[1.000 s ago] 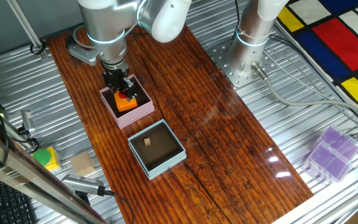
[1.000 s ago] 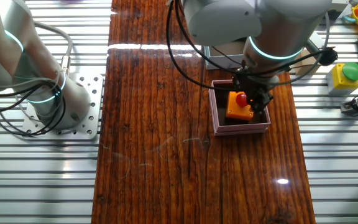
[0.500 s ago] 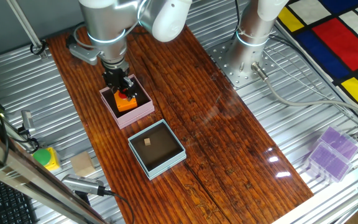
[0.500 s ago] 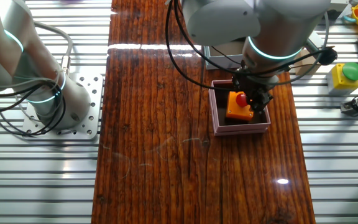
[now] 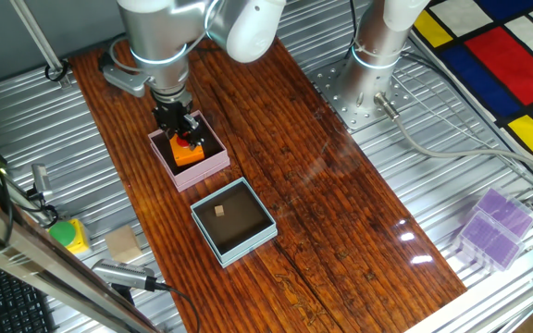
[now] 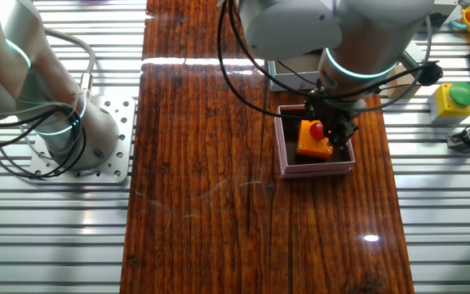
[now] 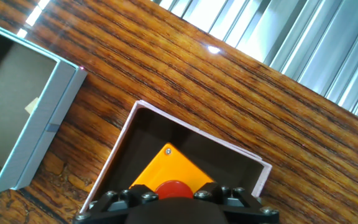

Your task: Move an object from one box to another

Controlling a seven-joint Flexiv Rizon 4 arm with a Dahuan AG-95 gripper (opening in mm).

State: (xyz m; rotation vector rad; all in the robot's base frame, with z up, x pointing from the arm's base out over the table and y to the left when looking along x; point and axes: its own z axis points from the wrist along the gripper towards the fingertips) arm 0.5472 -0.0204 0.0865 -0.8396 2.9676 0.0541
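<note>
You see the gripper (image 5: pixel 181 132) above the pink box (image 5: pixel 213 165), with its fingers over the red button on the orange block (image 5: pixel 189 154); you cannot tell if they really squeeze it. The block sits in the pink box on the wooden table (image 5: pixel 285 139). Just beside it stands the light blue box (image 5: pixel 268 226), with a small tan cube (image 5: pixel 220 211) inside.

A dark wooden bench (image 5: pixel 285 157) lies over a ribbed metal surface (image 5: pixel 452 185). Off the bench's edge sit a yellow block with a green button (image 5: pixel 66 235), a plain wooden cube (image 5: pixel 123 246) just beside it, and purple translucent boxes (image 5: pixel 492 227) well apart on the opposite side.
</note>
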